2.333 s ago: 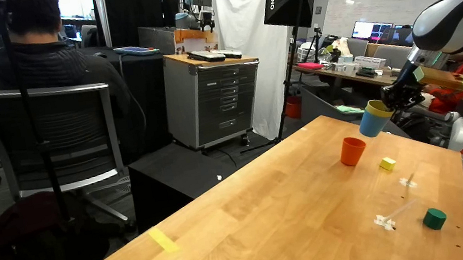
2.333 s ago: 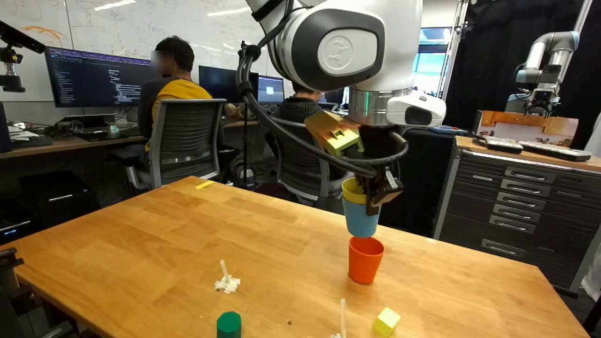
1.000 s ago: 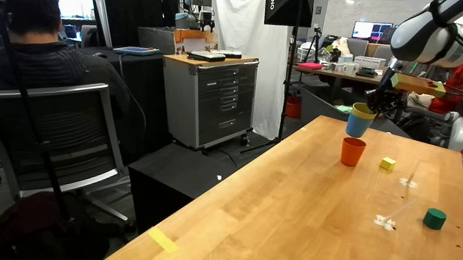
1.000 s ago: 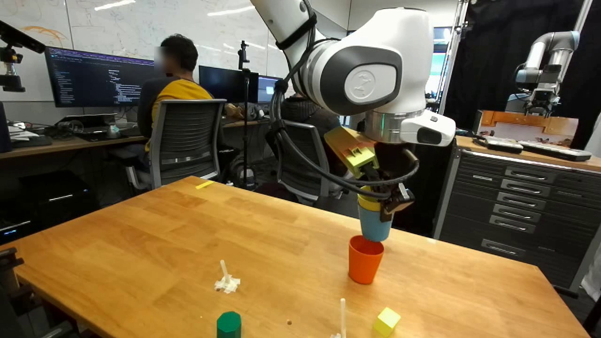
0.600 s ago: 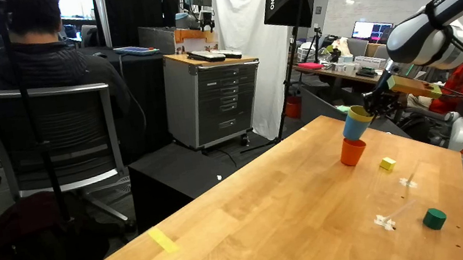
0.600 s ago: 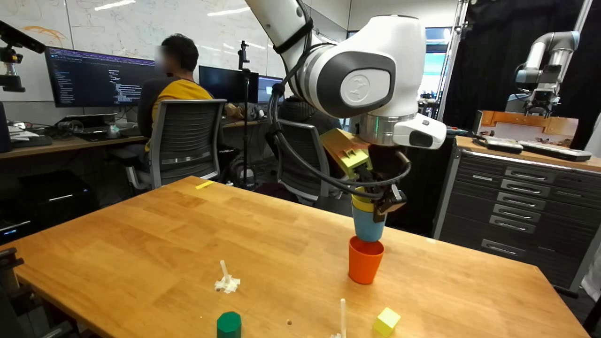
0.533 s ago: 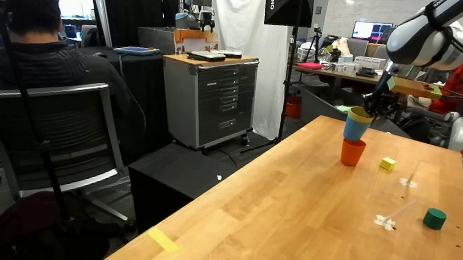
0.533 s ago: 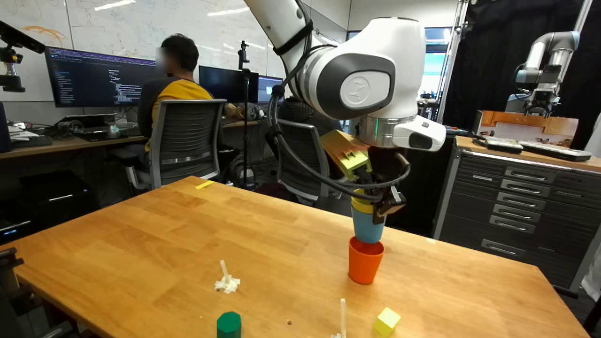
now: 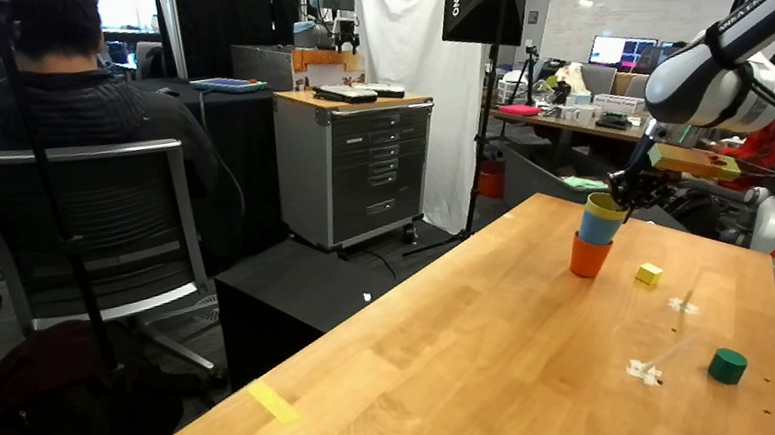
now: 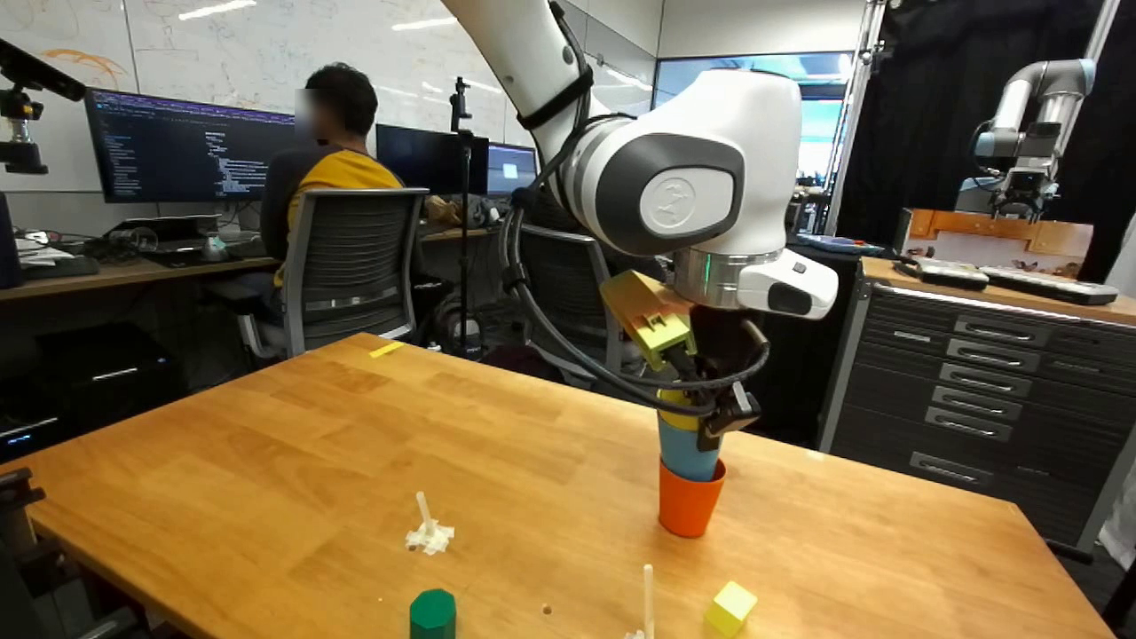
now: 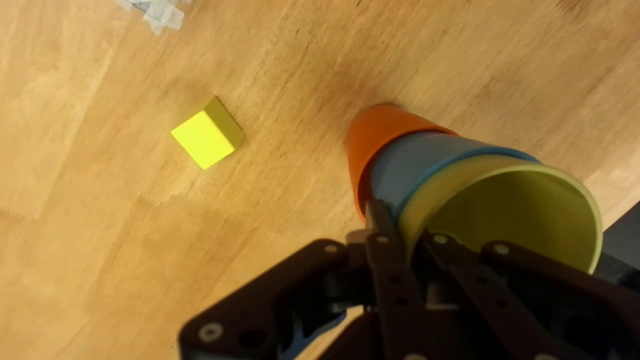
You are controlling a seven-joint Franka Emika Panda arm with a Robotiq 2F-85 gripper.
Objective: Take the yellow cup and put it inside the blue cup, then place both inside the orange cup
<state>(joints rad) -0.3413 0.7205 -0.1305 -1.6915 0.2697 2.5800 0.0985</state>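
The yellow cup (image 10: 680,422) sits inside the blue cup (image 10: 683,451), with its rim standing above the blue rim. My gripper (image 11: 407,231) is shut on the near walls of both cups. One finger (image 11: 380,217) is outside the blue wall; the other reaches into the yellow cup (image 11: 520,220), its tip hidden. The lower part of the blue cup (image 11: 417,157) is inside the orange cup (image 11: 376,129), slightly tilted. Its bottom is hidden. The orange cup stands upright on the table in both exterior views (image 9: 588,259) (image 10: 689,509).
A yellow cube (image 10: 732,608) lies near the orange cup and shows in the wrist view (image 11: 206,137). Two thin pegs (image 10: 424,510) (image 10: 649,599) are taped to the table. A green block (image 9: 727,366) stands near the table's edge. Cables (image 10: 568,333) loop beside the arm.
My gripper has carried the nested yellow and blue cups over the orange cup and then lowered them. The blue cup's lower part has gone into the orange cup, which has not moved.
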